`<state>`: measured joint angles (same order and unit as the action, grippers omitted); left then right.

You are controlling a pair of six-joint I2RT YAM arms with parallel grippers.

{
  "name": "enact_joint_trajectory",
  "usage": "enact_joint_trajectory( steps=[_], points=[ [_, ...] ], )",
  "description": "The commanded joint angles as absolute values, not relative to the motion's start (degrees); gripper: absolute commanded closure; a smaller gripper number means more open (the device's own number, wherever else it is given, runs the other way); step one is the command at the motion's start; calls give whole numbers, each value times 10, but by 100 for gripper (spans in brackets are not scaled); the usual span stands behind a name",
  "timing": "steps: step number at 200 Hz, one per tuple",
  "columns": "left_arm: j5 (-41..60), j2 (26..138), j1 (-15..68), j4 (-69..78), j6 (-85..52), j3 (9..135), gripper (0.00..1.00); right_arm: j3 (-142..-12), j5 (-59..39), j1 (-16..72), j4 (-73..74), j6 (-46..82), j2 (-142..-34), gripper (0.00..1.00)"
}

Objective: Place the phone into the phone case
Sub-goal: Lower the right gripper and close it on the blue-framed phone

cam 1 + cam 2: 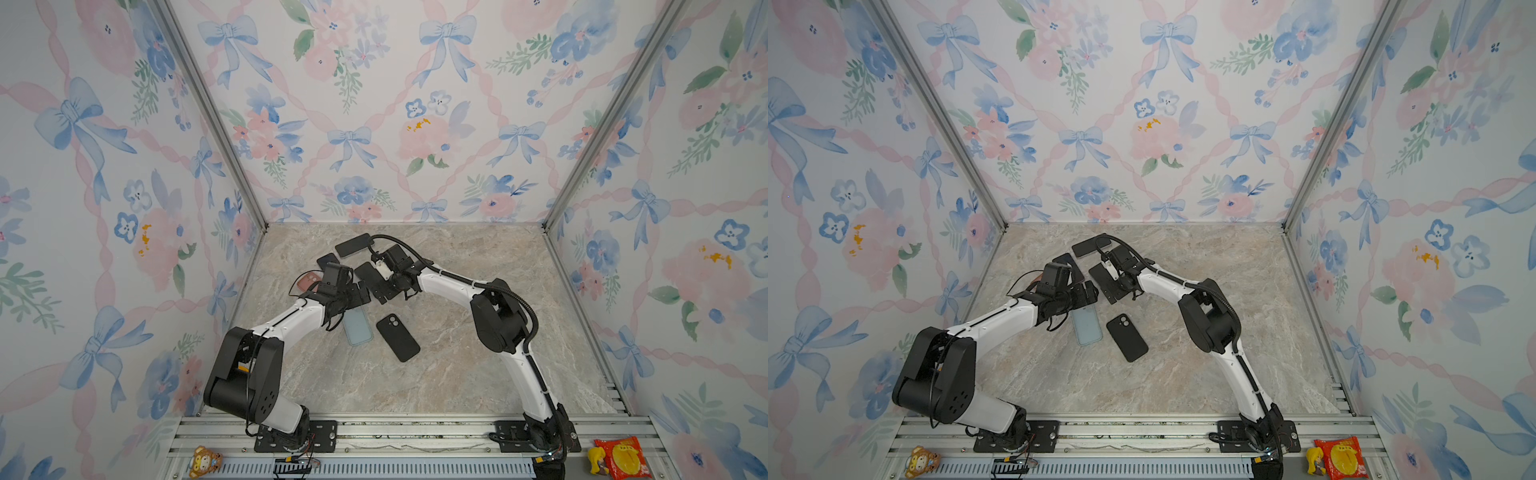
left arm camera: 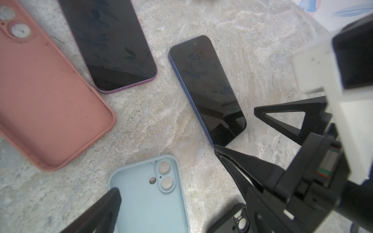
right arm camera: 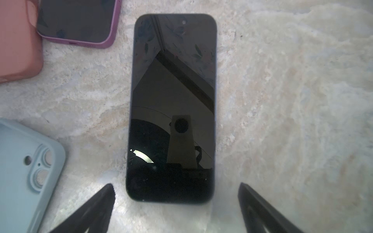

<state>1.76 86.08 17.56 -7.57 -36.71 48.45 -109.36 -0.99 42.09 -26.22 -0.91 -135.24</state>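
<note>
Right tool (image 3: 175, 191): fingers spread wide, flanking the end of the blue-edged phone (image 3: 173, 90), no contact visible. Phone lies flat, screen up, on the tabletop (image 3: 282, 100). Left tool (image 1: 359, 293): spread, empty, over the light blue case (image 2: 149, 201). Case near phone, not touching.
</note>
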Motion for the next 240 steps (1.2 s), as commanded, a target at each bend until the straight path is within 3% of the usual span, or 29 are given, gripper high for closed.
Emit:
enact_joint_trajectory(
  steps=[1,73,118,240],
  points=[
    [33,866,172,-83,-372,487,2,-1125,-29,419,-293,-18,-1375,3],
    [45,871,171,-84,-370,487,2,-1199,0,421,-347,-18,-1431,5],
    [48,870,170,-84,-369,489,2,-1209,10,423,-366,-7,-1443,12],
    [69,870,170,-77,-378,491,2,-1119,6,405,-324,31,-1390,29]
  ],
)
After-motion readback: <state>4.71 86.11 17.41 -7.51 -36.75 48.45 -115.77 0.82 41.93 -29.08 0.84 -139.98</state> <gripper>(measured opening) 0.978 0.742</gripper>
